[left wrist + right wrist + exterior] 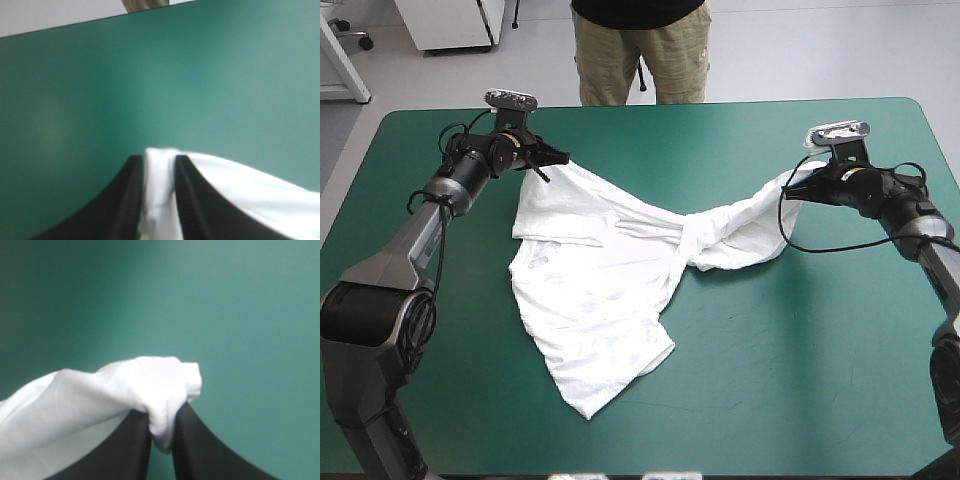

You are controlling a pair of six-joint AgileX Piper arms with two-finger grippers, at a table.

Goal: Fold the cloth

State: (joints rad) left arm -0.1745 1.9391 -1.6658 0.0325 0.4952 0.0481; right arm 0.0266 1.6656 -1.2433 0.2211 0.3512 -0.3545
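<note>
Pinching the T-shirt point(605, 285) at 2 spots, lol: with left gripper point(159, 161) on a far edge, with right gripper point(162, 415) on a bunched end, rest sprawled over the teal-green cover point(780, 380).

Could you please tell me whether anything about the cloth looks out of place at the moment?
Yes: the T-shirt is twisted into a rope-like bunch near its middle, toward the right tool. The left tool grips the other end, so it lies skewed and bunched on the teal-green cover rather than flat.

Grey-and-black jointed arms point(408, 245) end in black, ribbed, fin-shaped fingers point(120, 200).
</note>
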